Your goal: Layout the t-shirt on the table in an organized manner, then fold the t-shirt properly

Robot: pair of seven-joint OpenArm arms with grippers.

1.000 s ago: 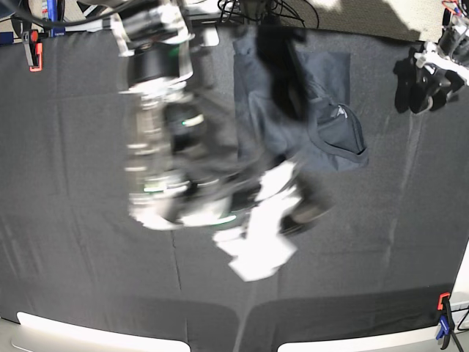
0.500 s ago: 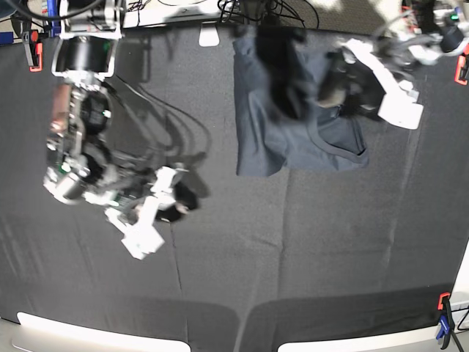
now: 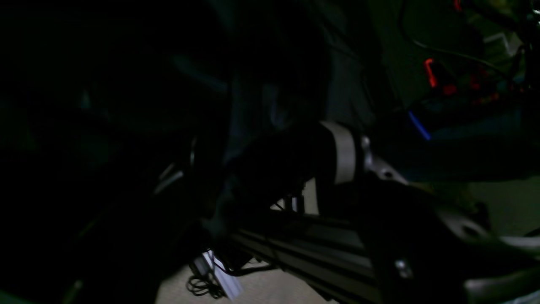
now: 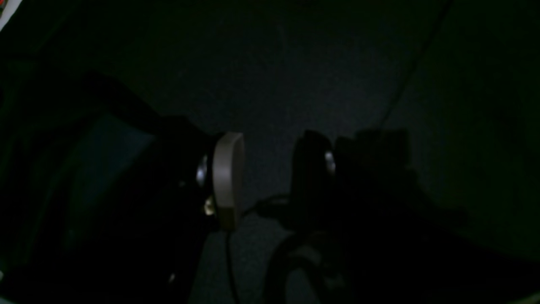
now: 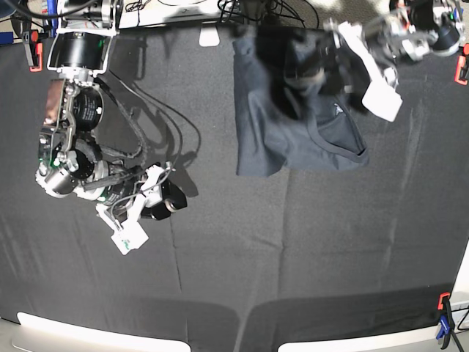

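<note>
The t-shirt [image 5: 293, 125] lies folded into a rough rectangle at the back middle of the table [image 5: 293, 257], its collar towards the right. My left gripper [image 5: 304, 77] hangs blurred over the shirt's upper part, and its dark fingers look spread. I cannot tell whether it touches the cloth. The left wrist view is too dark to read. My right gripper [image 5: 170, 199] hangs high over bare cloth at the left, well away from the shirt. In the right wrist view the right gripper [image 4: 270, 177] is open, with only tablecloth [image 4: 274, 84] between its fingers.
Red clamps hold the cloth at the back left [image 5: 33, 51] and back right [image 5: 463, 70]. A red and blue clamp [image 5: 443, 323] is at the front right corner. Cables [image 5: 256, 11] lie behind the back edge. The pale table front [image 5: 95, 334] shows at the bottom.
My right arm has swung from the table's middle out to the left and settled there. My left arm has come from the far right edge leftwards over the shirt.
</note>
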